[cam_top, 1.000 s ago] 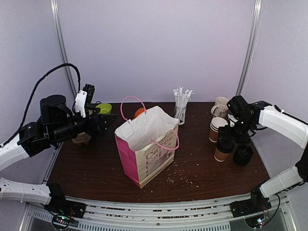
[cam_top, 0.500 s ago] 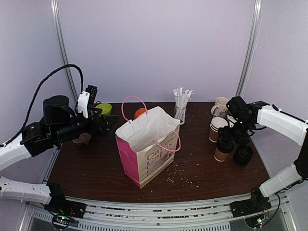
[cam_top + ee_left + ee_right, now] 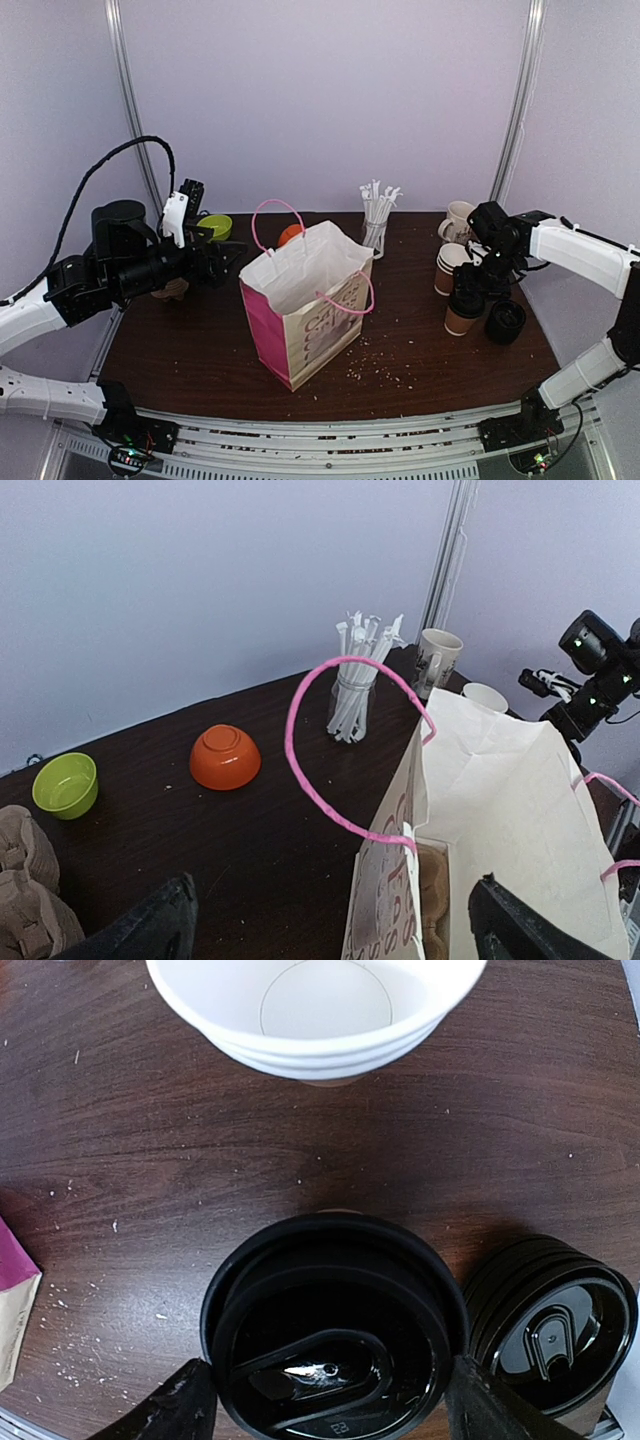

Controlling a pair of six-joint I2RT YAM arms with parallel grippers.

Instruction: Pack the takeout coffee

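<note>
The takeout coffee [image 3: 463, 308], a brown paper cup with a black lid [image 3: 335, 1335], stands on the table at the right. My right gripper [image 3: 470, 285] is down over it. In the right wrist view its two fingers [image 3: 180, 1405] press against opposite sides of the lid rim, so the right gripper [image 3: 335, 1400] is shut on the cup. The white and pink paper bag [image 3: 305, 310] stands open mid-table, with a brown cardboard carrier [image 3: 435, 900] inside. My left gripper [image 3: 225, 250] is open and empty, with the bag's left edge [image 3: 405, 830] beyond its spread fingers [image 3: 150, 925].
A stack of open paper cups [image 3: 450, 265] and a black stack of lids [image 3: 505, 322] flank the coffee. A cream mug [image 3: 460, 220] and a straw jar [image 3: 377, 215] stand behind. An orange bowl [image 3: 225, 758], a green bowl [image 3: 65, 783] and cardboard carriers [image 3: 25, 880] lie at the left.
My left arm has barely moved, staying at the bag's left side. My right gripper has stayed at the lidded cup, shifting only slightly.
</note>
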